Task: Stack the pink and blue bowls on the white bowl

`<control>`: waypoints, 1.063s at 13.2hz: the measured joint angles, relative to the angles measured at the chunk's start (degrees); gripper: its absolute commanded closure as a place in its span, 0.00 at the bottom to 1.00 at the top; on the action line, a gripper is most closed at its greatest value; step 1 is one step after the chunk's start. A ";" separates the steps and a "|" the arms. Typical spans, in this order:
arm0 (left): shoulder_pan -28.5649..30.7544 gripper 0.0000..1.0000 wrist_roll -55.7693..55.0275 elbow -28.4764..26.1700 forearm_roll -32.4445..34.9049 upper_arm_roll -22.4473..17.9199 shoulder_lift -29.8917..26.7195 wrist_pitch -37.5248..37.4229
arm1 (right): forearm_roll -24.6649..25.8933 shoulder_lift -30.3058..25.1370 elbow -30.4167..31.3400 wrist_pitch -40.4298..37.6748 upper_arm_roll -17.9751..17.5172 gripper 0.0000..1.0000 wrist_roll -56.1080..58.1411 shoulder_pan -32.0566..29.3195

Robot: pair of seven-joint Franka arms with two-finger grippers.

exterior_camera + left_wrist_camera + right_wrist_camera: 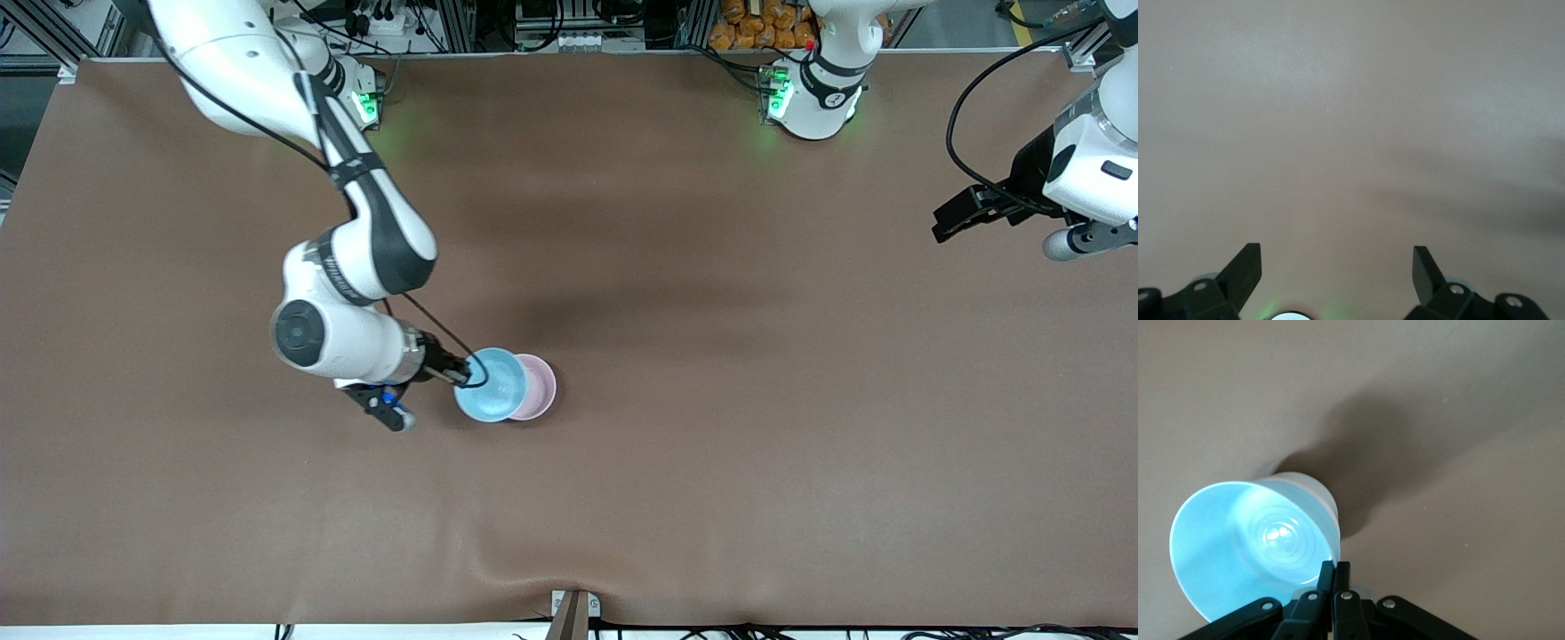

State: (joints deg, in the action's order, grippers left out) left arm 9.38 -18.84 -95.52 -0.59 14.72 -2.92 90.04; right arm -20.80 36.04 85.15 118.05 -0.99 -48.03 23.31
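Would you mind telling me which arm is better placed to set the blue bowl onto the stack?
The right arm. Its end effector is shut on the smooth sky-blue bowl's rim, over the pale pink bowl. The left end effector waits open at the table's edge.

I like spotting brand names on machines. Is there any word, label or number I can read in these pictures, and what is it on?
None can be read.
Right arm: marks on the wrist ring, too small to read.
Left arm's base: a small round mark, too blurred to read.
Blue bowl, pink bowl, brown table: no writing visible.
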 measured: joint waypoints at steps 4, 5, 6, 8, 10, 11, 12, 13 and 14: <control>0.00 0.00 0.00 -0.01 0.00 0.00 0.00 -0.07 | 0.02 1.66 -0.17 1.12 0.14 1.00 -1.53 0.45; 0.00 0.00 0.00 -0.01 0.00 0.00 0.00 -0.08 | 0.02 2.17 -0.19 2.16 0.14 1.00 -1.81 0.66; 0.00 0.00 0.00 -0.01 0.00 0.00 0.00 -0.12 | 0.02 2.61 -0.21 2.98 0.13 1.00 -2.10 0.93; 0.00 0.00 0.00 -0.01 0.00 0.00 0.00 -0.26 | 0.02 3.14 -0.49 3.44 0.13 1.00 -2.92 1.38; 0.00 0.00 0.00 -0.01 0.00 0.00 0.00 -0.28 | 0.02 3.20 -0.67 3.44 0.13 1.00 -3.28 1.73; 0.00 0.00 0.00 -0.01 0.00 0.00 0.00 -0.29 | 0.02 3.22 -0.69 3.44 0.13 1.00 -3.34 2.00; 0.00 0.00 0.00 -0.01 0.00 0.00 0.00 -0.29 | 0.02 3.28 -0.69 3.44 0.13 1.00 -3.45 2.32; 0.00 0.00 0.00 -0.01 0.00 0.00 0.00 -0.30 | 0.02 3.40 -0.69 3.49 0.13 1.00 -3.55 2.59; 0.00 0.00 0.00 -0.01 0.00 0.00 0.00 -0.30 | 0.04 3.52 -0.69 3.60 0.13 1.00 -3.60 2.74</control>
State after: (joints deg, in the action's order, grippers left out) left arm 9.38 -18.84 -95.53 -0.59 14.72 -2.92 89.74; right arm -20.76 39.56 84.46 121.65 -0.86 -51.64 26.05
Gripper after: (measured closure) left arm 0.000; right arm 0.982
